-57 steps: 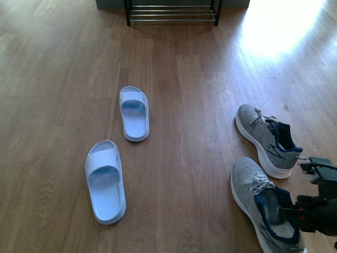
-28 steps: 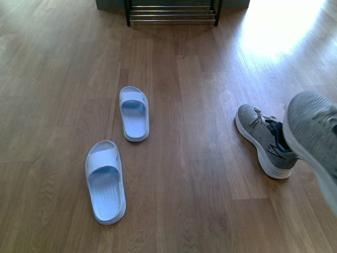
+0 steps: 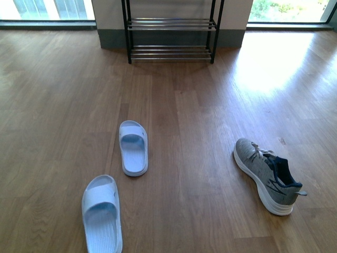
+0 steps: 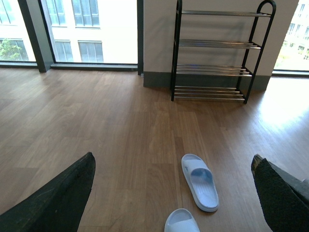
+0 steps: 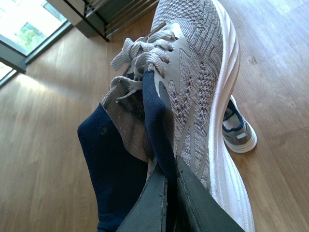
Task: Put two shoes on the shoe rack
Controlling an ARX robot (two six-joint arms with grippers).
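Observation:
A grey sneaker (image 5: pixel 193 72) hangs off the floor, my right gripper (image 5: pixel 169 180) shut on its navy collar. In the front view neither this shoe nor either arm shows. The other grey sneaker (image 3: pixel 266 175) lies on the floor at the right, also seen under the held one (image 5: pixel 237 131). Two pale slide sandals lie left of it, one further off (image 3: pixel 133 146) and one nearer (image 3: pixel 101 216). The shoe rack (image 3: pixel 170 34) stands against the far wall, its chrome bars bare. My left gripper (image 4: pixel 173 158) is open, high above the slides (image 4: pixel 200 181), holding nothing.
Wooden floor (image 3: pixel 200 105) stretches from the shoes to the rack. Windows flank the rack wall, and a bright sun patch (image 3: pixel 274 63) lies on the floor at the far right. In the left wrist view the rack (image 4: pixel 217 53) shows several tiers.
My right gripper lifted the nearer grey sneaker off the floor and carried it up out of the front view. The front view now looks further ahead, showing more of the rack.

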